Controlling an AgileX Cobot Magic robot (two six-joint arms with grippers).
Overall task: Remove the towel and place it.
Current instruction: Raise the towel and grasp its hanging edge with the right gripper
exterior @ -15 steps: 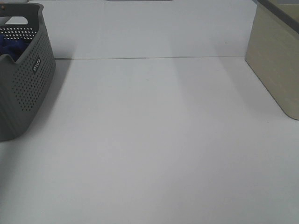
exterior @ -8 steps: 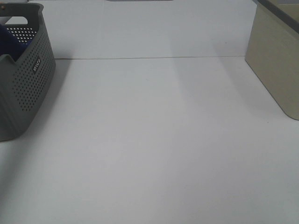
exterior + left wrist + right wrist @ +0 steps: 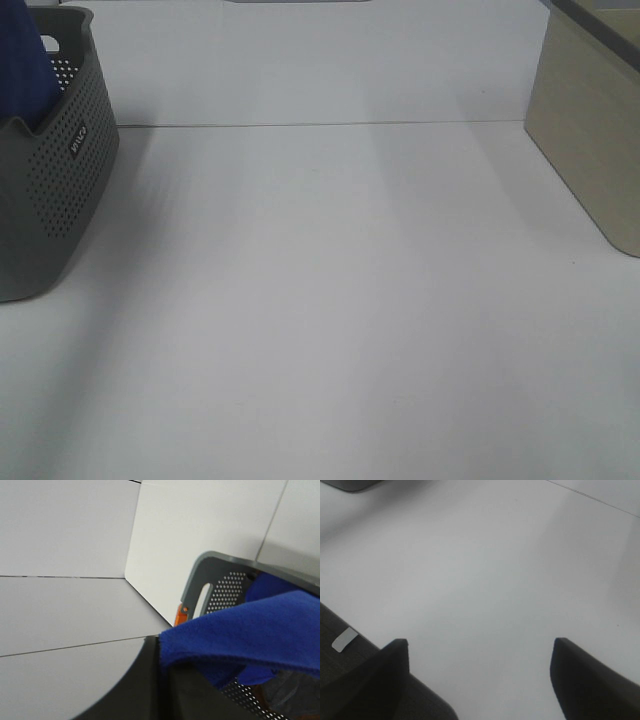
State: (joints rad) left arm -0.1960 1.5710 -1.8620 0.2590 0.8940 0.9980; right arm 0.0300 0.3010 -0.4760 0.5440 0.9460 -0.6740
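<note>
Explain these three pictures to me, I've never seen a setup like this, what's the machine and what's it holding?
This is a robot with two arms, each ending in a claw. The wide picture comes from a camera mounted high over the white table; the other two come from wrist cameras. On the table's left stands a grey perforated basket; a beige fabric bin sits at the right. The left claw is shut on a blue towel reaching up out of the basket. The right claw is open, holding nothing, above the table.
</note>
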